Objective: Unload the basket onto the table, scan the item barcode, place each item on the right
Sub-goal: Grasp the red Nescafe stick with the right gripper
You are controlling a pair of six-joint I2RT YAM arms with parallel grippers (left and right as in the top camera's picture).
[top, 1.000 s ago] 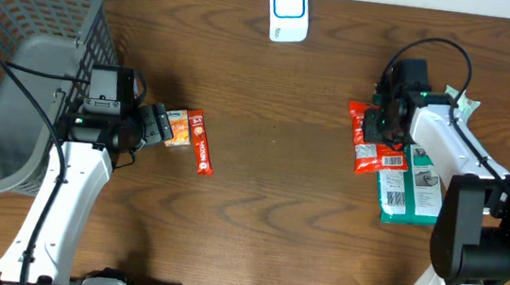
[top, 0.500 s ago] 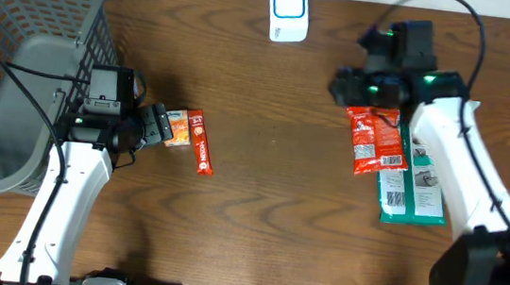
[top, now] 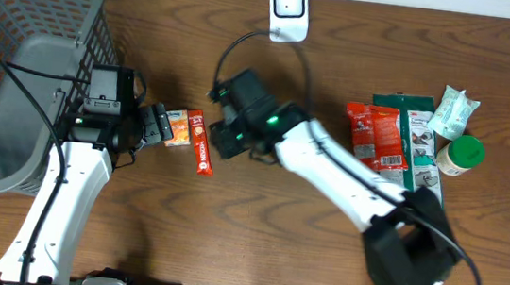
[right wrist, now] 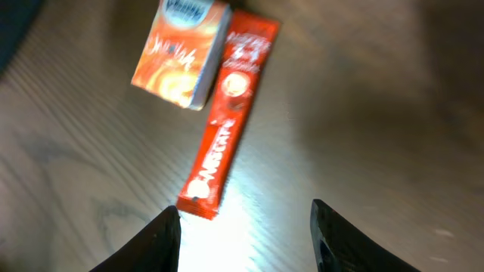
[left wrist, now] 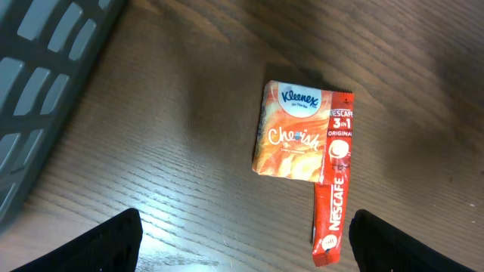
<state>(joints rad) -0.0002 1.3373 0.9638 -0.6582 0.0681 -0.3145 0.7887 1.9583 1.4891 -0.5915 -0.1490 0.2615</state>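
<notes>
Leftmost on the table (top: 253, 247) stands a grey mesh basket (top: 18, 51), filling the far left corner. Just to its right, the left gripper (top: 154, 124) points rightward, well above the wood. In the left wrist view its fingers (left wrist: 113, 238) stand spread wide, with the near end of a coffee stick showing between them.

Just right of that gripper lies an orange tissue pack (top: 178, 127), flat on the wood. A red coffee stick (top: 202, 142) lies along the pack's right edge, touching it and reaching further toward the near side. In the left wrist view the pack sits ahead of the fingertips, but the stick's near end reaches in beside the right one.

Next comes the right gripper (top: 222, 142), its arm stretched across from the right side of the table. It hangs just right of the coffee stick. The right wrist view is somewhat blurred, yet shows its fingers (right wrist: 162, 242) parted and holding nothing. The near end of the stick lies just ahead of one fingertip, and whether they touch I cannot tell.

At the far edge, a little right of centre, stands a white scanner (top: 288, 10), well apart from the stick and the pack.

Further right lie a red packet (top: 376, 136) and a green pouch (top: 418, 131), the packet overlapping the pouch's left edge. A small pale packet (top: 455, 111) and a bottle with a green lid (top: 460, 155) sit beside the pouch at the right.
</notes>
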